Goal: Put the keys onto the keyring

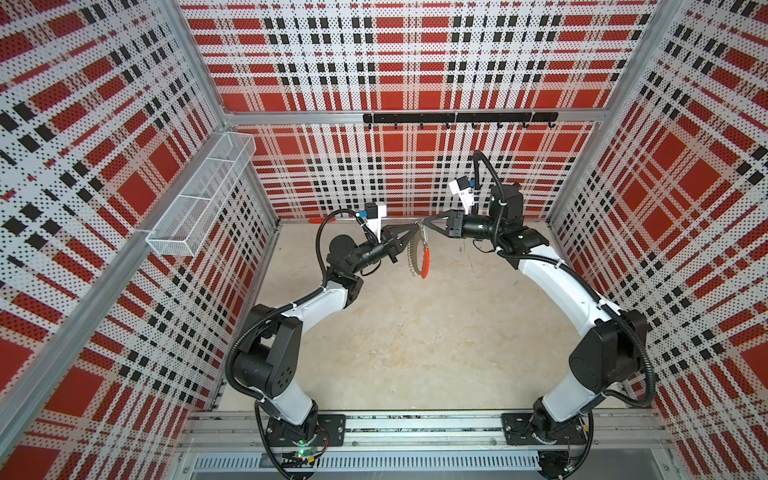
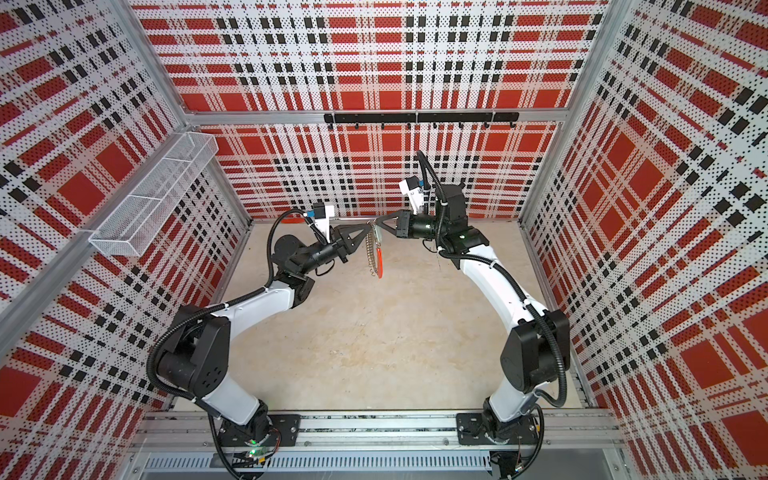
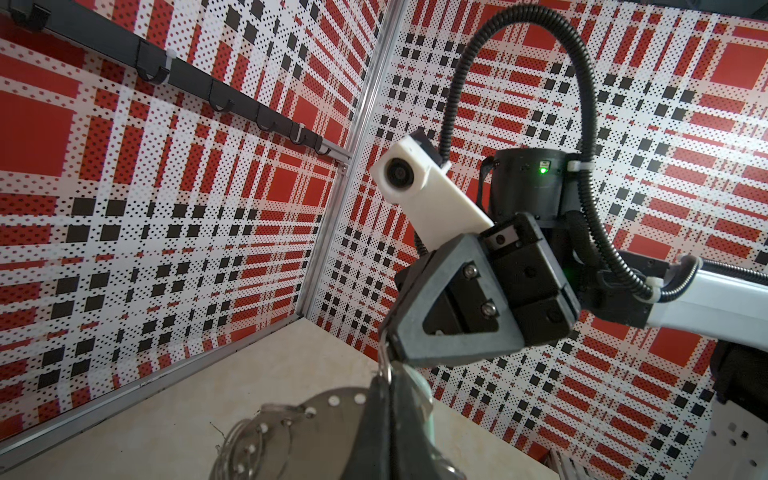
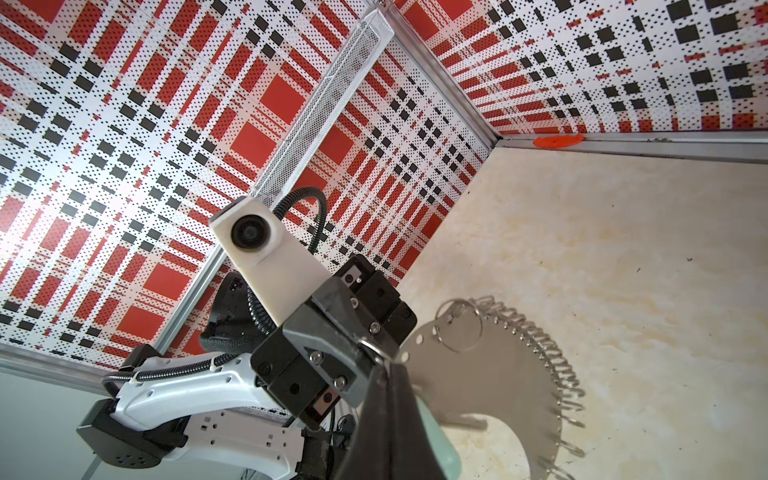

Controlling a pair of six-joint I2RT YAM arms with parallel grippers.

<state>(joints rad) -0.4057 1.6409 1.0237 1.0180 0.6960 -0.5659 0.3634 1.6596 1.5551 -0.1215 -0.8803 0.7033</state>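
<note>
Seen from above in both top views: two white-and-black robot arms reaching in from the near edge and meeting tip to tip over the far middle of a beige tabletop, inside a booth of red, black and white plaid walls. Left claw with jaws together, clamped on the upper rim of the keyring. Keyring held clear of the tabletop, hanging edge-on below the two claws, with its orange-red arc on the side toward the right arm and a row of small silver wire clips along the opposite rim. Right claw also with jaws together, tip almost touching the left claw, pinching, apparently, the thin silver ring of the keys. Of the keys, only the pale mint-green tag plainly visible, hanging just beside the flat grey face of the keyring, right under the meeting claw tips; metal key itself too small and too hidden to make out. Keys threaded onto the keyring or not: impossible to tell. On the left wall, a white wire-mesh basket; on the back wall, a black hook rail; at the foot of the back wall, a small orange-red strip, well apart from the claws.
</note>
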